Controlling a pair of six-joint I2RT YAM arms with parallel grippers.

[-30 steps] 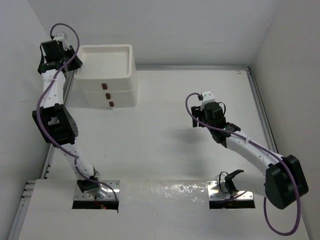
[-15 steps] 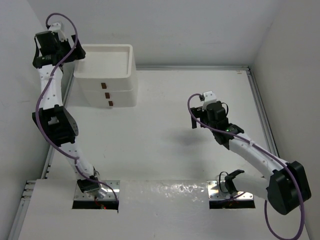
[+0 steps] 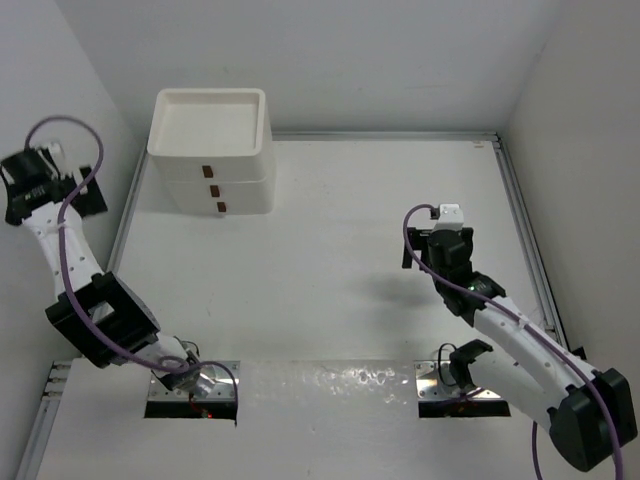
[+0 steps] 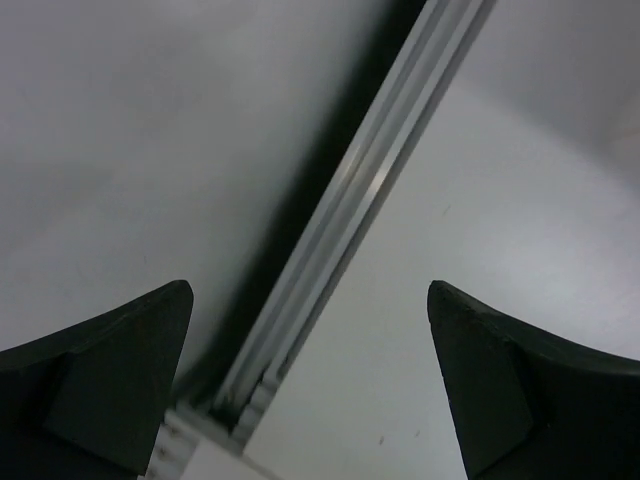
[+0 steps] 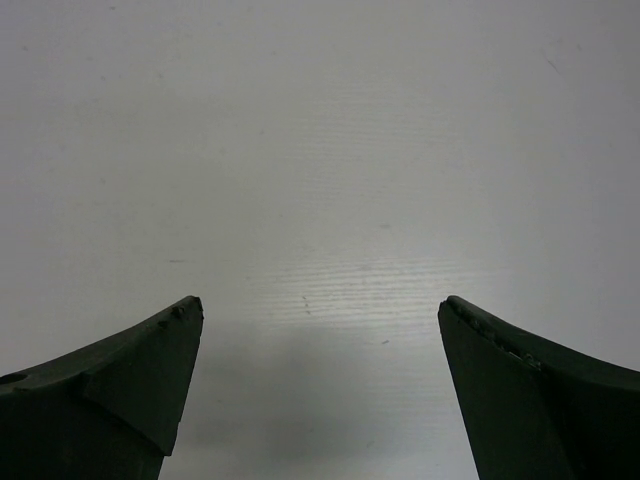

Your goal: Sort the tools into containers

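the containers (image 3: 210,150) stand at the far left of the table (image 3: 330,300). the left gripper (image 4: 310,295) hangs over the table's left edge rail (image 4: 350,230), the right gripper (image 5: 320,305) over its right half.

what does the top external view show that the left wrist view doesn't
Only top external: the stacked white container unit at the far left of the table, and the right gripper over the table's right half.
Only left wrist: the left gripper up close, fingers spread wide with nothing between them.
Both: the aluminium rail along the table's left edge, and bare white table beside it.
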